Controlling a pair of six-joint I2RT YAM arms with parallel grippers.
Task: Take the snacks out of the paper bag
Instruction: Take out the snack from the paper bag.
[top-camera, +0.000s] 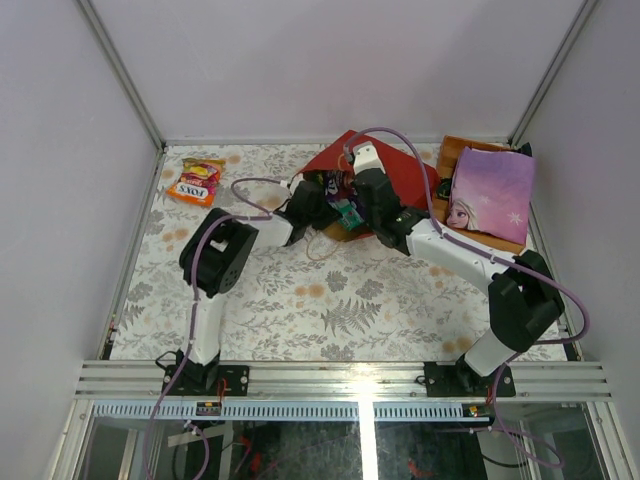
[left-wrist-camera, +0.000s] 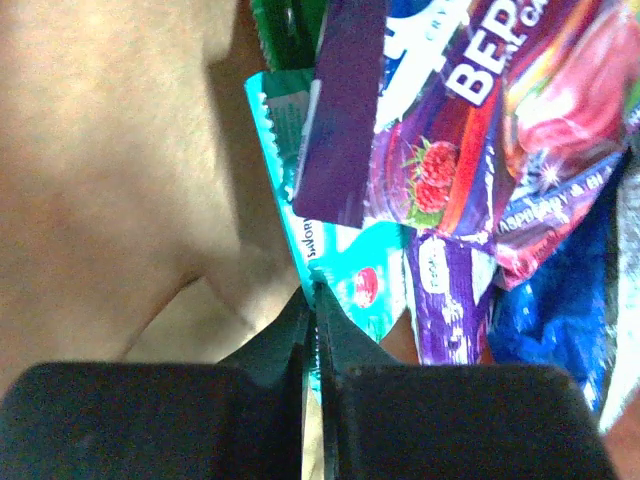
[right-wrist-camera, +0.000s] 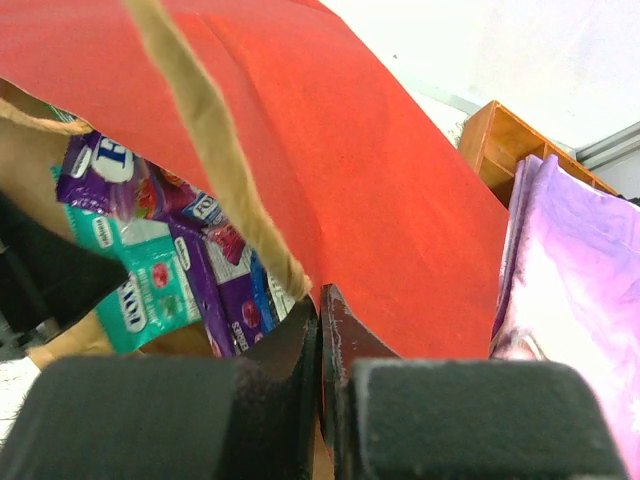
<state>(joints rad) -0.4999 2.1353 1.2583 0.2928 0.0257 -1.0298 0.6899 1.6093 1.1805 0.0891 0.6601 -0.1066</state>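
Note:
The paper bag (top-camera: 400, 165) lies on its side at the back of the table, red outside up, mouth facing left. My right gripper (right-wrist-camera: 321, 297) is shut on the upper rim of its mouth, beside the brown loop handle (right-wrist-camera: 200, 130). Inside lie the snacks: a teal packet (left-wrist-camera: 345, 265), purple packets (left-wrist-camera: 450, 150) and a blue pack (left-wrist-camera: 560, 300). My left gripper (left-wrist-camera: 314, 292) is inside the bag, shut on the teal packet's edge, with the brown inner wall (left-wrist-camera: 120, 180) to its left. An orange snack packet lies on the table at the back left.
A lilac bag with snowflakes (top-camera: 492, 193) rests on a wooden tray (top-camera: 452, 150) just right of the paper bag. Frame rails and white walls close in the flowered table (top-camera: 330, 300) on all sides.

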